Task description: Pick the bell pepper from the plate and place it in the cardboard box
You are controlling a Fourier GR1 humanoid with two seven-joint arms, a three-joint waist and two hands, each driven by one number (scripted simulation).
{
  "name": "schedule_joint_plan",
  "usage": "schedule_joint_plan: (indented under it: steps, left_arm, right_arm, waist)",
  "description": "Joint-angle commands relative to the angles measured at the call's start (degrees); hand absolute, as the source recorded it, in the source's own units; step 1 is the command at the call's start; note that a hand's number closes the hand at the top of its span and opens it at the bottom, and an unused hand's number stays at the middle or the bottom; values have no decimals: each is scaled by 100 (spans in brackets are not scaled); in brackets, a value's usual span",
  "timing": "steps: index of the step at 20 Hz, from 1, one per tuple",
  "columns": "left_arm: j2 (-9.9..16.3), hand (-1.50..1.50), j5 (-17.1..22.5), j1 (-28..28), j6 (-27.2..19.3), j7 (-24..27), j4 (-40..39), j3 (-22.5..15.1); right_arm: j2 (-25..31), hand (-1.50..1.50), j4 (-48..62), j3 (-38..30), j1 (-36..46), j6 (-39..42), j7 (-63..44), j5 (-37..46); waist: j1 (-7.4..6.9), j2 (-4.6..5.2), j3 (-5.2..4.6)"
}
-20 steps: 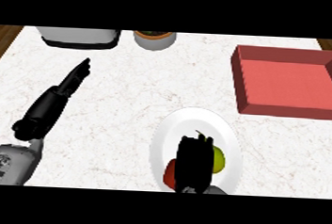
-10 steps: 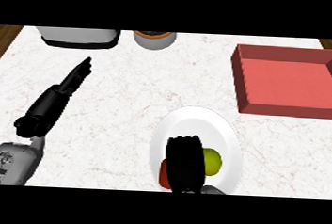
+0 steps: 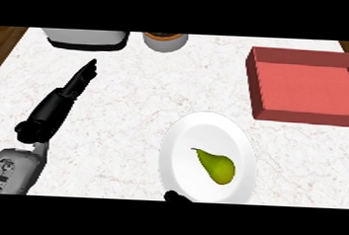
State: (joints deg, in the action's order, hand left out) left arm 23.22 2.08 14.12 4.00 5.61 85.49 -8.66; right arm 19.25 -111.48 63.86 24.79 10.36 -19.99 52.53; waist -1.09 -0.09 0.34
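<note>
A white plate (image 3: 206, 130) lies on the marble counter, right of the middle and near the front. On it lies one green pear-shaped fruit (image 3: 218, 167). No bell pepper shows anywhere in the head view. Only a small black bit of my right hand (image 3: 178, 197) pokes in at the lower edge, just below the plate's front rim. An open red box (image 3: 304, 85) stands at the far right, with nothing in it. My left hand (image 3: 52, 110) rests open at the left, its straight fingers pointing up and away.
A grey appliance (image 3: 86, 37) stands at the back left. Beside it is a round pot with a brown rim (image 3: 164, 40). The counter's wooden edge (image 3: 4, 43) shows at the far left.
My right hand, which was over the plate covering the fruit and a red thing beside it, has drawn back to the lower edge. The red thing no longer shows. The left hand has stayed still.
</note>
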Motion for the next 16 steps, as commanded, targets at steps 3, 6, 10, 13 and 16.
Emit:
schedule_joint_plan:
  steps: [3, 6, 10, 13, 16]
  left_arm:
    - [29, 0, 26, 65, -71, -32, -35, 168]
    - [189, 0, 34, -139, 30, 94, -44, 256]
    - [36, 0, -73, -92, -83, 28, 102, 126]
    - [-48, 0, 6, -65, -1, 26, 27, 102]
    - [35, 0, -109, -219, 8, 188, 46, 149]
  right_arm:
    - [1925, 150, -1870, -955, -101, -447, 1638, -853]
    - [2379, 150, -2175, -2270, -593, -886, 1690, -1672]
    - [2481, 150, -1712, -3749, -988, -1047, 1738, -3129]
    - [2546, 150, -704, -4831, -894, -1134, 2203, -3853]
    - [2745, 150, 82, -5658, -469, -592, 2330, -4672]
  waist:
    - [256, 44, -3]
    - [277, 55, -5]
    - [242, 84, -10]
    - [166, 103, -12]
    - [69, 48, -31]
